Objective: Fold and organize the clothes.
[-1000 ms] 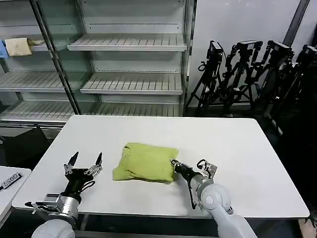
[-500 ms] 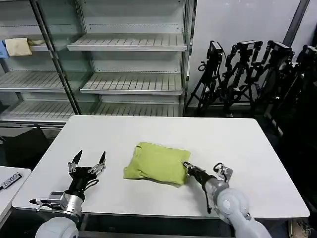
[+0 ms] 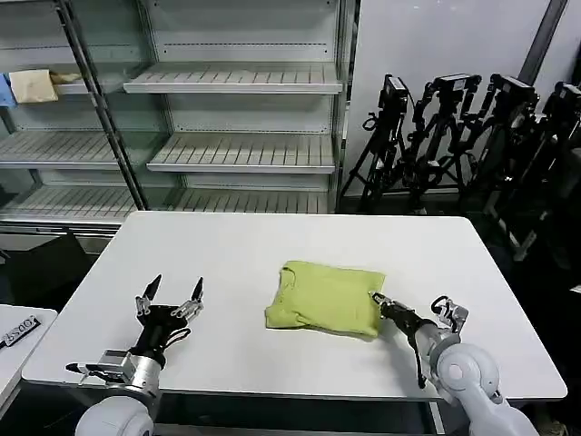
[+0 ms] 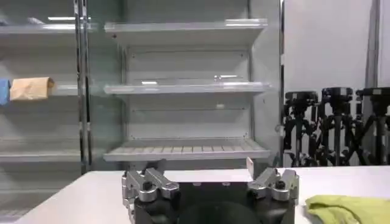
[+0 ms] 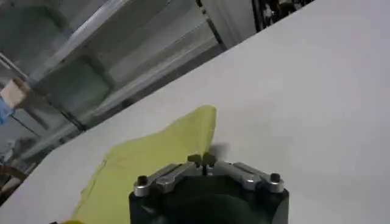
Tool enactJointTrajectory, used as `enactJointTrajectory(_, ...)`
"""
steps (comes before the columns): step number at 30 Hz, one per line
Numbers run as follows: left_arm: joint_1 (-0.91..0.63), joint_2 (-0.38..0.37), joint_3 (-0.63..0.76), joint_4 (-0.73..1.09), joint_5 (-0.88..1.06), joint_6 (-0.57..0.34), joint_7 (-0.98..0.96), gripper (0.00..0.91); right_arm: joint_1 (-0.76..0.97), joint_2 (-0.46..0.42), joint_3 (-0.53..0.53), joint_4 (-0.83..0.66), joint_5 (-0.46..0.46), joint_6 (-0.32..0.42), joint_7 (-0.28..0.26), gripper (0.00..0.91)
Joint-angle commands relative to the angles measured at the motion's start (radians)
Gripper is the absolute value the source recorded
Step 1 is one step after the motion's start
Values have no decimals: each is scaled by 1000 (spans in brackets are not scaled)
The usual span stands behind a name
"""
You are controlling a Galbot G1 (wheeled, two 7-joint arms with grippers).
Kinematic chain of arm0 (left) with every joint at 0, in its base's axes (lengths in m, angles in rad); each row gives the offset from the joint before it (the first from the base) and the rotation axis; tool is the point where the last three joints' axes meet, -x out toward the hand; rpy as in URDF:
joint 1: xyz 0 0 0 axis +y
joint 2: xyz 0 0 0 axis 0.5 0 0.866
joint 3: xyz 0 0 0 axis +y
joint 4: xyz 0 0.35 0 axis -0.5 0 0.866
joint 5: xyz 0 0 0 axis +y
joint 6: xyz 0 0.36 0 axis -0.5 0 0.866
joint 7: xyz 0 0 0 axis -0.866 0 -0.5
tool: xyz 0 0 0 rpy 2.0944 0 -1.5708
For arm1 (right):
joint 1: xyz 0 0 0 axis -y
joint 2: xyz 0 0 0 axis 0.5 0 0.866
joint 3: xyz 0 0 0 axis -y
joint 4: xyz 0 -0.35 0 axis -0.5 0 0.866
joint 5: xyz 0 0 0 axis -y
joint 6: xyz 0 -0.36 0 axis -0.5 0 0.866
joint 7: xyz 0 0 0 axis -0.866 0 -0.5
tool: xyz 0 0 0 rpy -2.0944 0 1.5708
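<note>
The clothes are one lime T-shirt (image 3: 327, 298), folded into a compact bundle and lying right of centre on the white table (image 3: 272, 241). My right gripper (image 3: 377, 301) is at the bundle's right edge, shut on the fabric there. In the right wrist view its tips (image 5: 202, 159) meet on the corner of the T-shirt (image 5: 152, 161). My left gripper (image 3: 177, 283) is near the table's front left, open and empty, well left of the shirt. The left wrist view shows the open gripper (image 4: 206, 167) and the T-shirt (image 4: 347, 207) off to one side.
A glass-fronted shelf unit (image 3: 236, 82) stands behind the table, with a cream cloth (image 3: 34, 85) and a blue cloth (image 3: 4, 89) on an upper shelf. Black tripods (image 3: 454, 118) crowd the back right. A small side table (image 3: 18, 331) sits at the left.
My right gripper has dragged the folded T-shirt to the right across the table. The left gripper has drifted slightly right and stayed open.
</note>
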Motion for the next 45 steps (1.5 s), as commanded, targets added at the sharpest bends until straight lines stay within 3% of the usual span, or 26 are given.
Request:
enactJointTrajectory(1,3,0,8,-2,1,0,0,907,-3,-19,34,-6,-33,-1,-10,10)
enactJointTrajectory(2,4,0,7,-3,1,0,0,907,-2,-14,31,-7,-51,0,-9,736)
enactJointTrajectory(3,5,0,7,-4,1,0,0,907,-1,-11,27,-6,-67,8,-10,907)
enactJointTrajectory(6,9,1,6,-9,1,0,0,907,-10,-4,3,12,-203,72,-6,907)
enactJointTrajectory(8,10,2,4,-14,1,0,0,907,-34,-3,-6,46,-398,162,1,907)
enactJointTrajectory(10,11,2,4,-17,0,0,0,907,-58,-6,-13,72,-512,224,7,907)
enactJointTrajectory(11,12,3,4,-19,0,0,0,907,-72,-8,-15,97,-616,248,12,907)
enactJointTrajectory(15,13,2,5,-26,1,1,0,907,-118,-7,-10,157,-795,306,35,907)
enactJointTrajectory(17,13,-1,7,-32,1,3,0,907,-138,-4,1,177,-835,314,42,907)
enactJointTrajectory(25,21,-2,11,-52,0,4,1,907,-258,5,90,280,-878,377,77,907)
enactJointTrajectory(32,30,-6,7,-64,-2,3,3,907,-366,-1,177,365,-881,378,57,907)
enactJointTrajectory(41,43,-6,8,-80,-1,4,3,907,-426,5,214,395,-873,356,44,907)
enactJointTrajectory(45,49,-7,11,-84,2,4,3,907,-423,22,230,393,-806,317,33,907)
